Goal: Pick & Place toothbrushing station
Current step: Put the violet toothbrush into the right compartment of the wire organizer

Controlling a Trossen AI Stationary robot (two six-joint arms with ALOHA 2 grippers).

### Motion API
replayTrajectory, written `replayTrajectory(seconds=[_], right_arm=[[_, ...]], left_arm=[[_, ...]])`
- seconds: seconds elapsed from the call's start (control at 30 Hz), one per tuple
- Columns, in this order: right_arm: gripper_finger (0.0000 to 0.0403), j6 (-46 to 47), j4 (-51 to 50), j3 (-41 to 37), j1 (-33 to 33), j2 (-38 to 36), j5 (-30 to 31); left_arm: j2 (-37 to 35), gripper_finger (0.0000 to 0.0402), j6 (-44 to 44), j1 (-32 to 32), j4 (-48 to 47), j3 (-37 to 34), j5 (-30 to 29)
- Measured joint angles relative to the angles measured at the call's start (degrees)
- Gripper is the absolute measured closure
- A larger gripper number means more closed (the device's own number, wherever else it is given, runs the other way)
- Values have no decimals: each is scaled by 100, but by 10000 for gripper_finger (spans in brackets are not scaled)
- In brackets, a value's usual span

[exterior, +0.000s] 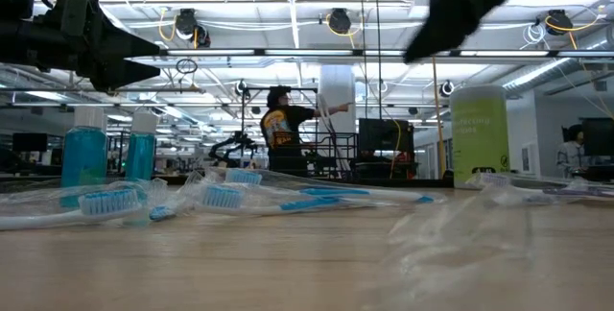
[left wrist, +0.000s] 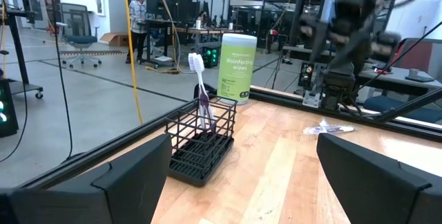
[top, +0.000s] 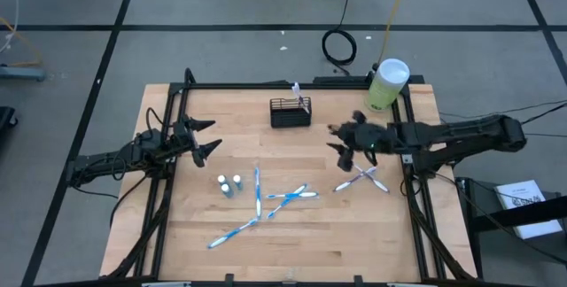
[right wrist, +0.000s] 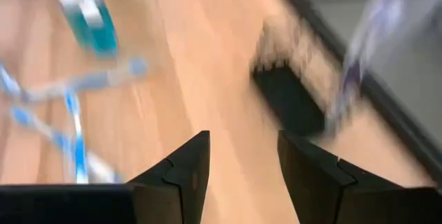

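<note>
From above, the toothbrushing station (top: pixel 291 112) stands near the surface's (top: pixel 354 234) far edge with a toothbrush upright in it; the right hand (top: pixel 341 140) hovers well to the right of it, fingers spread and empty. The left hand (top: pixel 207 138) waits near the left edge, spread. The left wrist view shows the station (left wrist: pixel 200 141) before a green wipes canister (left wrist: pixel 236 68).

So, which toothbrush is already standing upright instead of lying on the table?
The purple-and-white toothbrush in the black wire basket stands upright. All the blue ones, such as this one, lie flat on the table.
</note>
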Motion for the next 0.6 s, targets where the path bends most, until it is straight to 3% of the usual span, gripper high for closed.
replayTrajectory(seconds=[0.2,0.4,0.6], right_arm=[[242,1473,-1777,-130,383,239,276],[241,1650,-1469,-812,410,445,224],[242,1893,-957,-1253,373,505,-331]], left_arm=[[0,34,0,-2,2,0,0],[0,34,0,-1,2,0,0],[-1,34,0,0,2,0,0]])
